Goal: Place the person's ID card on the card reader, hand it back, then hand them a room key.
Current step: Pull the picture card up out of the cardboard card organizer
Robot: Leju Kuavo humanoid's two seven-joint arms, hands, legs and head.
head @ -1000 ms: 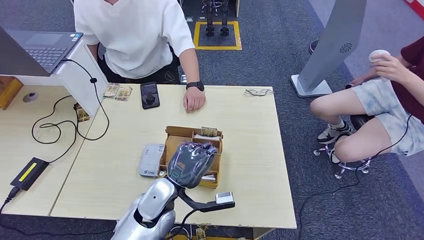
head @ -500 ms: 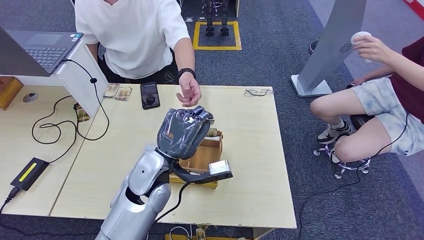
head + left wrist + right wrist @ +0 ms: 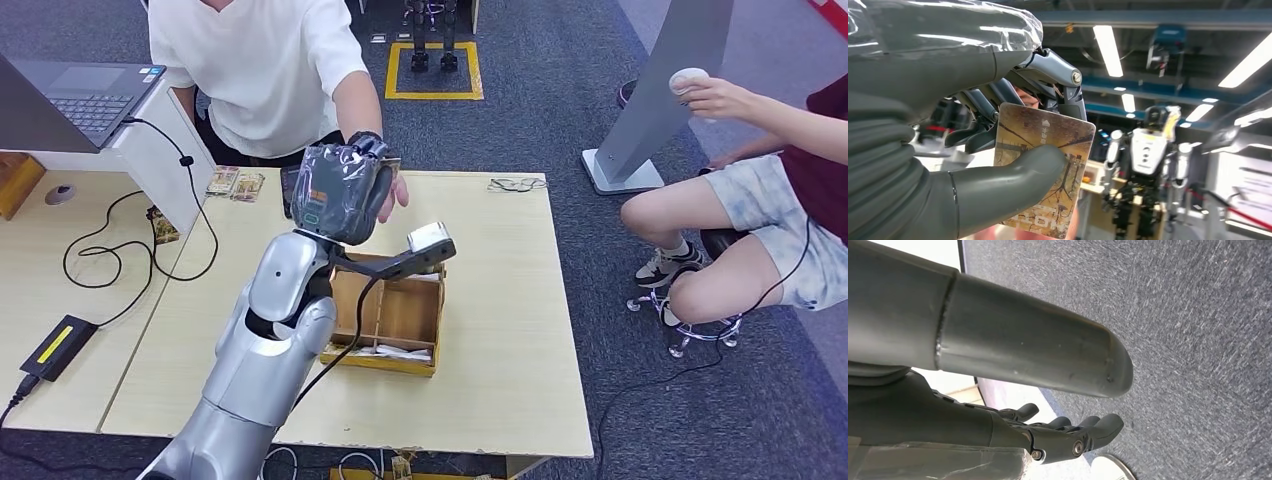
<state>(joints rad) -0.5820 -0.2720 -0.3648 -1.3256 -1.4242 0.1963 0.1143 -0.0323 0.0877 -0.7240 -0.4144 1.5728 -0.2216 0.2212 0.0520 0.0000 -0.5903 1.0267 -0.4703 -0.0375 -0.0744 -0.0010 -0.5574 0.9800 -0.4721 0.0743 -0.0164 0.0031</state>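
My left hand (image 3: 340, 190) is raised above the far side of the table, pinching a brown room key card (image 3: 1045, 165) with a tree picture between thumb and fingers. An edge of the card (image 3: 392, 161) sticks out toward the person in a white shirt. The person's hand (image 3: 396, 196) hovers just behind my hand, close to the card; whether it touches the card I cannot tell. My right hand (image 3: 1063, 435) hangs over the carpet, holding nothing, its fingers loosely apart.
A wooden divided box (image 3: 385, 315) with cards sits mid-table under my forearm. Small cards (image 3: 235, 182) and glasses (image 3: 517, 184) lie along the table's far edge. A laptop (image 3: 80, 95) stands at far left with cables. Another person (image 3: 780, 200) sits at right.
My left hand rose from the wooden box with the key card and moved out toward the person. The person's hand lifted off the table to meet it.
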